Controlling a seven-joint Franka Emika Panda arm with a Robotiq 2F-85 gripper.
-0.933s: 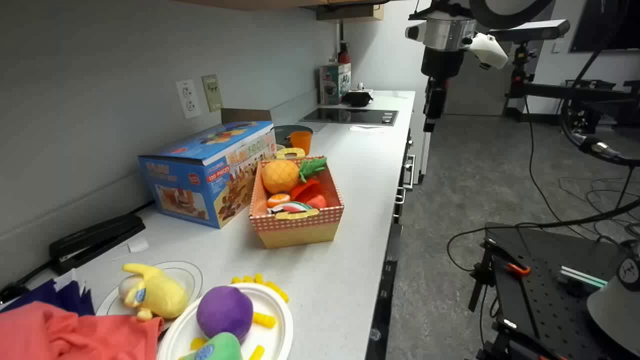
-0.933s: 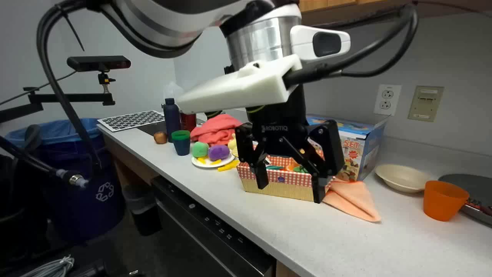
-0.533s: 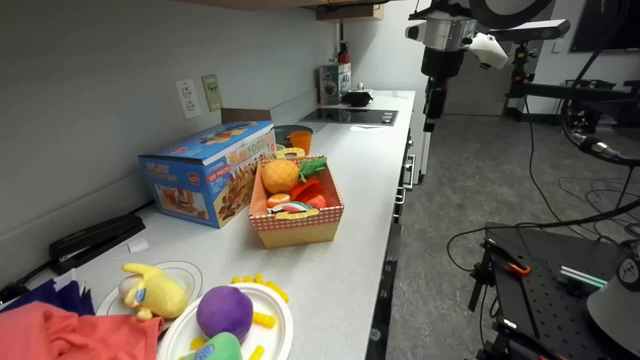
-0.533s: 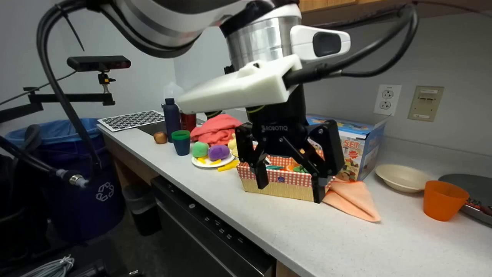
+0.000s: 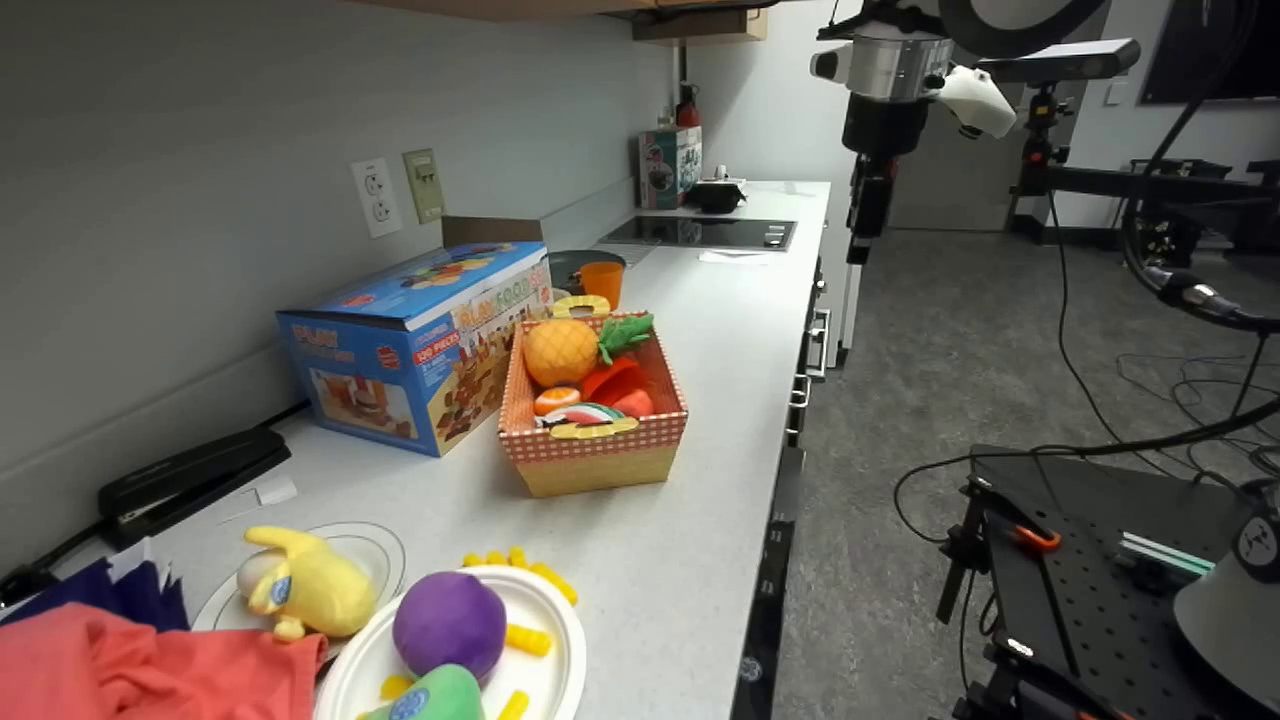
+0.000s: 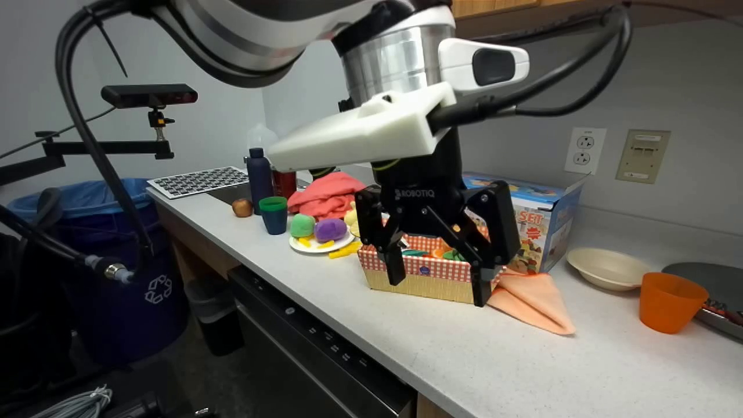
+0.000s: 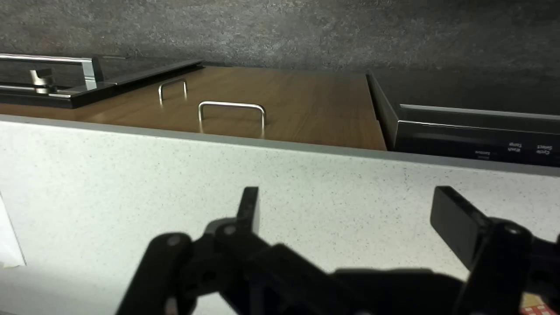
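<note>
My gripper [image 6: 438, 283] is open and empty, its two fingers wide apart in the wrist view [image 7: 345, 197]. It points down and touches nothing. In an exterior view [image 5: 858, 250] it hangs beyond the counter's front edge, apart from the basket. The red-checked basket [image 5: 600, 468] stands on the counter; it also shows behind the fingers in an exterior view [image 6: 421, 284]. It holds a plush pineapple [image 5: 560, 352], an orange slice [image 5: 556, 401], red pieces [image 5: 635, 402] and a striped piece [image 5: 585, 413]. Between the fingers in the wrist view lies only speckled white counter [image 7: 341, 227].
A blue toy box [image 5: 370, 385] stands beside the basket. A peach cloth [image 6: 534, 302], a cream bowl [image 6: 609, 270] and an orange cup [image 6: 670, 302] lie to one side. A white plate [image 5: 570, 640] holds a purple plush [image 5: 450, 625]. A coral cloth [image 5: 180, 665] lies near a yellow plush [image 5: 325, 595].
</note>
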